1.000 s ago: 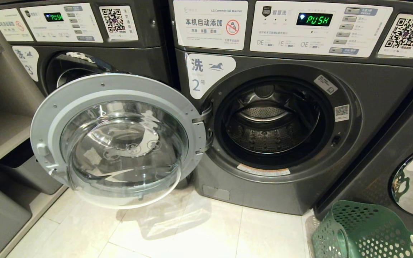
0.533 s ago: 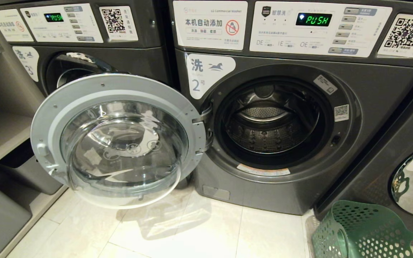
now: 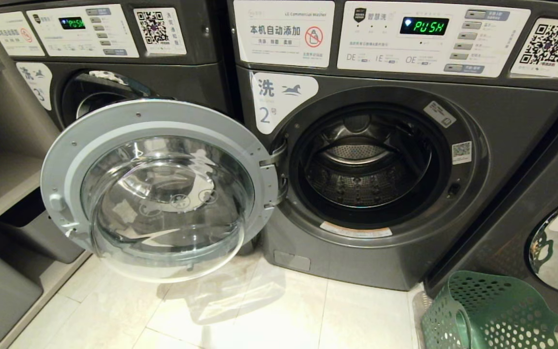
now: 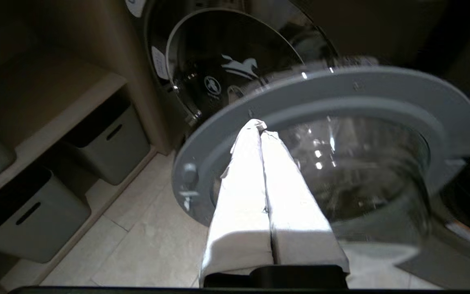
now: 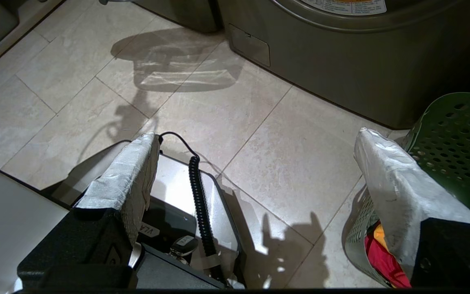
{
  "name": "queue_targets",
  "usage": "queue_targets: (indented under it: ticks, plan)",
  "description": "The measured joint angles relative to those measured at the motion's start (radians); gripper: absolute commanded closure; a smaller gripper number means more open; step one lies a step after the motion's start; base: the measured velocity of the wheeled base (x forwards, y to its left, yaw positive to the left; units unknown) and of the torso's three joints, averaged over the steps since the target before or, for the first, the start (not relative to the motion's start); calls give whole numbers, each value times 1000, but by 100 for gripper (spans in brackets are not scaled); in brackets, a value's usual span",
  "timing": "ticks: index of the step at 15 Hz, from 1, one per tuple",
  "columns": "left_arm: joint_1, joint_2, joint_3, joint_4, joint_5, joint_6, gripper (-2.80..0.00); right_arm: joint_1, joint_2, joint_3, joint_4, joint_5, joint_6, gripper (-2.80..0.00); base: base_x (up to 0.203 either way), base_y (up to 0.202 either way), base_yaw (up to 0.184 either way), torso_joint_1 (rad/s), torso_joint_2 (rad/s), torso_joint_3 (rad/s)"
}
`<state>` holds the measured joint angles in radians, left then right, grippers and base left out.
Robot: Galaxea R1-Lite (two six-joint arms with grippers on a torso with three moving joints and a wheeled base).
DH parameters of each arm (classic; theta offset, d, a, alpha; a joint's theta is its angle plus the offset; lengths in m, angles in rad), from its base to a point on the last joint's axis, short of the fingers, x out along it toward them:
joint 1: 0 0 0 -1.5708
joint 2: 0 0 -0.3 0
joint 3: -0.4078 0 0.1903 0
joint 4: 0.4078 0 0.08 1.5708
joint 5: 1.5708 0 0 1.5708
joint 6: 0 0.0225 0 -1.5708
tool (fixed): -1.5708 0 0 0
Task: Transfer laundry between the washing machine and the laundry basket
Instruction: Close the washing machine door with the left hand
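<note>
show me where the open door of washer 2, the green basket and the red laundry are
open door [image 3: 162, 191], head view, on the glass bowl in the middle of the door.
green basket [image 3: 489, 312], head view, on its perforated side wall.
red laundry [image 5: 384, 261], right wrist view, on the red cloth inside the basket.

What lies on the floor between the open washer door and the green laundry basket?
Bare floor tiles, in the head view: only the shadow of the door falls there. The laundry basket stands apart beside the washing machine.
</note>
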<state>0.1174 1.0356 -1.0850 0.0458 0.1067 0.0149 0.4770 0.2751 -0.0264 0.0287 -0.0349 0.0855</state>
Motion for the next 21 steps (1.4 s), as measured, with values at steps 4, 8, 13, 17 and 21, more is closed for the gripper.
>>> queue_targets:
  ticks: [4, 8, 13, 17, 21]
  plan:
    - [260, 333, -271, -25, -190, -6, 0, 0, -2, 0, 0, 0, 0, -280, 0, 0, 0, 0, 0, 0]
    - [405, 571, -445, -29, -452, -78, 0, 0, -2, 0, 0, 0, 0, -280, 0, 0, 0, 0, 0, 0]
    - [404, 759, -615, -29, -640, -217, 0, 0, -2, 0, 0, 0, 0, -280, 0, 0, 0, 0, 0, 0]
    - [335, 848, -667, -30, -651, -263, 0, 0, -2, 0, 0, 0, 0, -280, 0, 0, 0, 0, 0, 0]
    - [286, 978, -809, -46, -628, -263, 0, 0, -2, 0, 0, 0, 1, -280, 0, 0, 0, 0, 0, 0]
